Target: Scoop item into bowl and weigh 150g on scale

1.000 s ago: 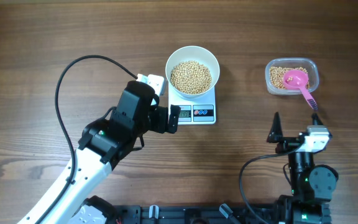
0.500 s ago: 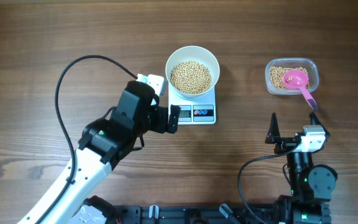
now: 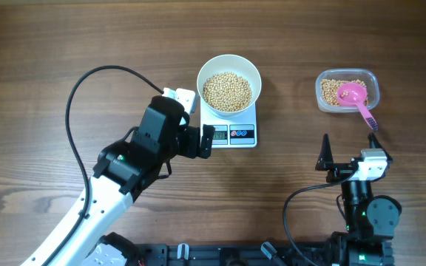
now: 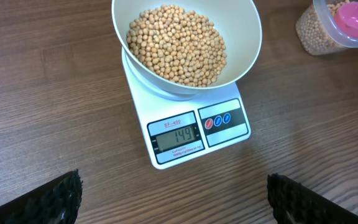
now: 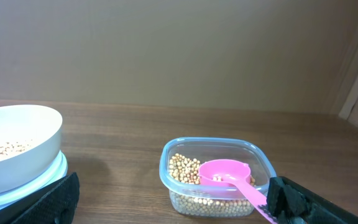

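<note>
Plainly, the pink scoop (image 3: 352,94) is lying in the tub (image 3: 322,80) of beans (image 3: 227,91), its handle pointing toward the nearer right gripper (image 3: 352,153), which is gaping empty; the filled bowl (image 3: 200,80) is sitting on the scale (image 3: 242,135).

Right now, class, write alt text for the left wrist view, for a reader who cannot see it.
A white bowl of beige beans sits on a small white scale whose display reads 149, on a wooden table. At upper right, a clear tub of beans holds a pink scoop; the open, empty left gripper frames the bottom corners.
</note>
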